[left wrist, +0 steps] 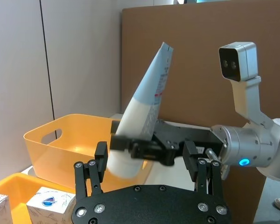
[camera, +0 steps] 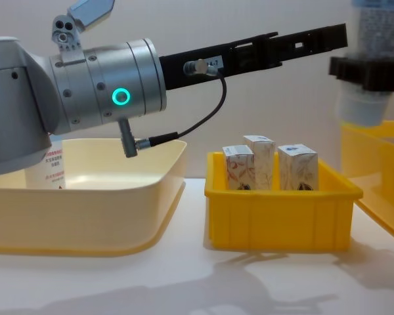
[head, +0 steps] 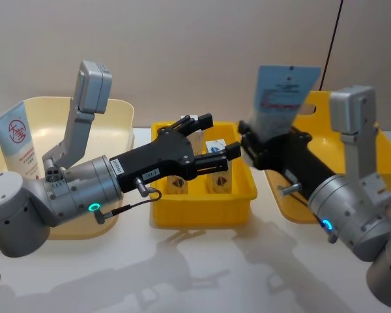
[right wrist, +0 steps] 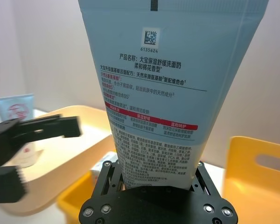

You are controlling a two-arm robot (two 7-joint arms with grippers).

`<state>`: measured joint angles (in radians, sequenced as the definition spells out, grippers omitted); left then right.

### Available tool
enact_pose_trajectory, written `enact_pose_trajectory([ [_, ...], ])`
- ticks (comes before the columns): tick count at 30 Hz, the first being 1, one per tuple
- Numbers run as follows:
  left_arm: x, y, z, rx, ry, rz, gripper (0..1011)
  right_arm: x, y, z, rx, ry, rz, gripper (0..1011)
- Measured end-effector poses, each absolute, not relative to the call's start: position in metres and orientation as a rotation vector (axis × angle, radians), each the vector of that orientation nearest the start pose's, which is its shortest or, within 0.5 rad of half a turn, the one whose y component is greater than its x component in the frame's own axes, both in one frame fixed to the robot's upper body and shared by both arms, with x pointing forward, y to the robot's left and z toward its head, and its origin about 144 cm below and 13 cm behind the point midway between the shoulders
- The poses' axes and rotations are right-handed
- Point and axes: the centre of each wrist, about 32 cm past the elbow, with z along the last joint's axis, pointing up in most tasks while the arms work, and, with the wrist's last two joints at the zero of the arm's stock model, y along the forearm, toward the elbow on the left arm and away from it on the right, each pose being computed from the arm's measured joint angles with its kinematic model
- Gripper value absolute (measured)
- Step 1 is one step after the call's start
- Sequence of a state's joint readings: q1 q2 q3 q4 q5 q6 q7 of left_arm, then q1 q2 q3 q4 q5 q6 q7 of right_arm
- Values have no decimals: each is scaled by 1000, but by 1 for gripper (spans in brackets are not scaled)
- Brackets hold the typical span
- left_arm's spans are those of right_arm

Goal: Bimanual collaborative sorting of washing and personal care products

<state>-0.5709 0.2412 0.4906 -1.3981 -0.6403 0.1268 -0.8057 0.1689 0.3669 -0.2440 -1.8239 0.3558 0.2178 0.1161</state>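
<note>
"Standing or lying, how does the light blue tube [head: 283, 91] sit?"

"It stands upright in the air, flat crimped end up and white cap end down, with small print on its face. The right gripper [head: 260, 140] holds it, jaws pinching its lower part. It hangs by the left edge of the orange basket [head: 371, 140], which sits at the right of the desk [head: 202, 274]."

"Is there a second tube?"

"Yes. A white tube [head: 18, 147] with a red circular logo stands in the cream tub [head: 117, 111] at the left of the desk, against its far left corner. The left arm partly hides it."

"Where is the left gripper?"

"The left gripper [head: 216, 137] reaches out above the yellow bin [head: 202, 212] in the middle of the desk. Its jaws are spread wide, with nothing between them, and point toward the held tube without touching it."

"What is in the bin?"

"Small patterned boxes [camera: 276, 167] standing upright, close together."
</note>
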Motion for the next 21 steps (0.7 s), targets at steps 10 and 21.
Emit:
enact_pose_trajectory([
  [10,576,164,1274,-209,8,296,1003,477,-247,1263,48,-163,-1291,490],
  [21,576,164,1274,-209,8,296,1003,482,-259,1257,25,-231,-1441,490],
])
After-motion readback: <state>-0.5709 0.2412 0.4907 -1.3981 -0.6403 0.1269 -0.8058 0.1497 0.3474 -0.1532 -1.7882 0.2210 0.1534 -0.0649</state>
